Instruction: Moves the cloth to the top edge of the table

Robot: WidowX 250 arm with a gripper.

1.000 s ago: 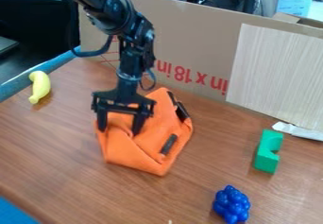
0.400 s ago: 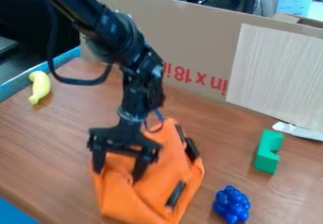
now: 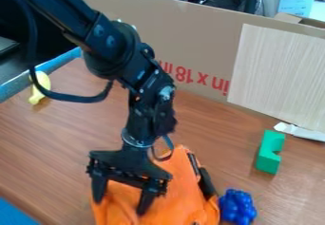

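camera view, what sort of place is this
Probably a robotics lab: a black robot arm reaching over a wood-grain table, a cardboard barrier behind it, and a green block set out.

The cloth (image 3: 175, 191) at six o'clock is matt, creased fabric; the knobbly blue cluster (image 3: 236, 207) at five looks like glossy plastic. Smooth, faintly shiny wood grain covers the bench (image 3: 57, 138), while the wall (image 3: 190, 39) at twelve is dull cardboard, its pale panel (image 3: 279, 72) at two finely wood-grained.
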